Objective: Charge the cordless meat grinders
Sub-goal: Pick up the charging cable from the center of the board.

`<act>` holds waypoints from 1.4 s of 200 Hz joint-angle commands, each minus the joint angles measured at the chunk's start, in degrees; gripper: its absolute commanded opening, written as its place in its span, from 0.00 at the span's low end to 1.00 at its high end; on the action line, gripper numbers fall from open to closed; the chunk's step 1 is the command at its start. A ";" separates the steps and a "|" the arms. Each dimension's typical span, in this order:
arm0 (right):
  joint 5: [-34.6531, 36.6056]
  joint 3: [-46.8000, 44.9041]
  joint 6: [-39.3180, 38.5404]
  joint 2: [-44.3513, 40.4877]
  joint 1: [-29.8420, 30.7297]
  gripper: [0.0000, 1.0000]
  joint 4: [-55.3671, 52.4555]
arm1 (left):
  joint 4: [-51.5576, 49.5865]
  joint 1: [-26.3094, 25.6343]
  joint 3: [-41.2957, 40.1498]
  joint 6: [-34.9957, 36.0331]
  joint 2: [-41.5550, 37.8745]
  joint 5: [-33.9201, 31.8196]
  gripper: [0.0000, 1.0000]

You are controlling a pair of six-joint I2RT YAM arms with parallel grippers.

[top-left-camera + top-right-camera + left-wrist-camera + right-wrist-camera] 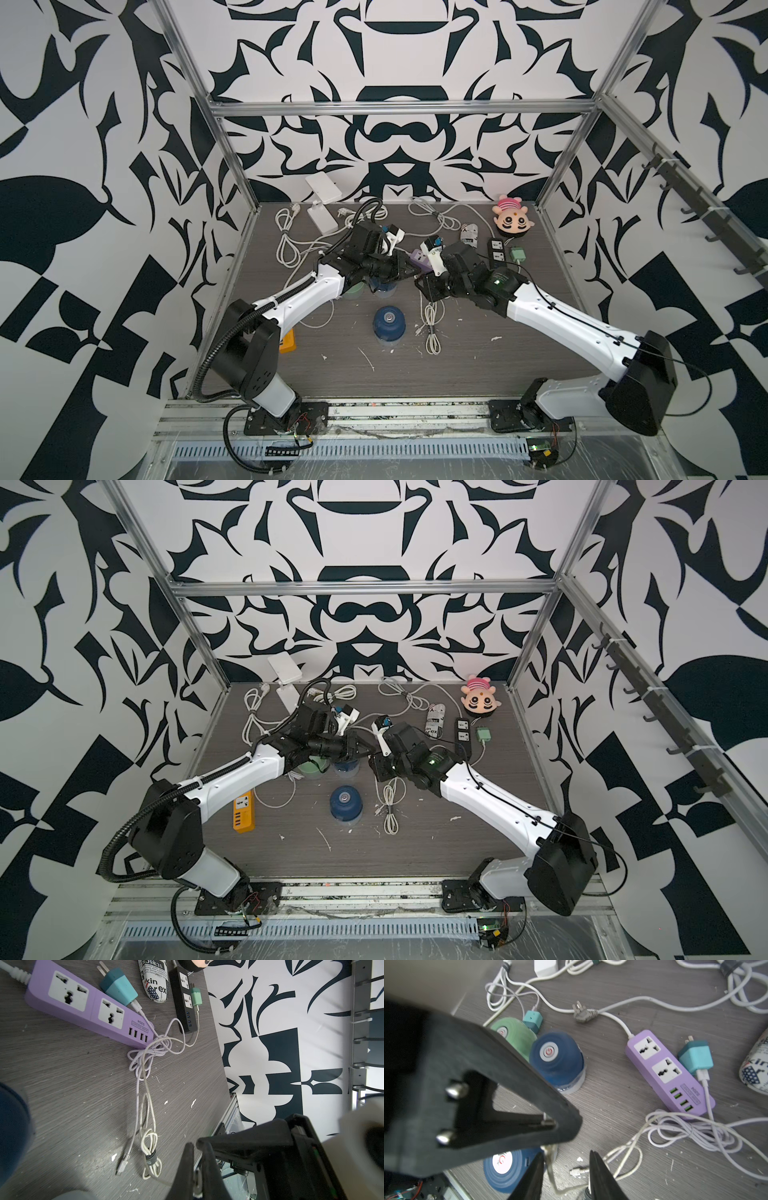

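Three cordless meat grinders stand left of the table's middle. One navy grinder [389,322] [502,1169] is alone in front. The second navy grinder [556,1061] and the mint green one [517,1036] [309,766] sit side by side under my left arm. My left gripper [194,1144] [415,272] is shut on the plug end of a white cable [552,1178], held above the table. My right gripper [566,1153] meets it there. Its jaws stand apart with that hanging cable between them, close to one finger [537,1167].
A purple power strip [664,1072] with a teal adapter [695,1057] beside it lies just behind the grippers. A black power strip [185,999], a printed pouch [154,980] and a pink plush [513,220] are at the back right. An orange strip [244,812] lies at the left, and loose cables [286,241] cover the back.
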 commanded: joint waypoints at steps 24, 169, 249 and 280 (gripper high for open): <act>-1.08 3.72 -0.02 1.32 0.01 0.32 2.15 | 1.52 0.15 -1.11 0.04 -2.12 1.06 0.00; -1.13 4.17 0.06 0.54 0.01 0.00 1.43 | 4.33 0.41 -2.29 -4.12 -3.31 0.19 0.00; -1.87 3.47 0.10 0.19 0.01 0.25 1.08 | 4.59 1.29 -2.94 -5.47 -4.52 -0.99 0.00; -1.87 3.47 0.10 0.15 0.01 0.20 0.94 | 4.68 1.47 -2.96 -5.93 -4.49 -0.86 0.00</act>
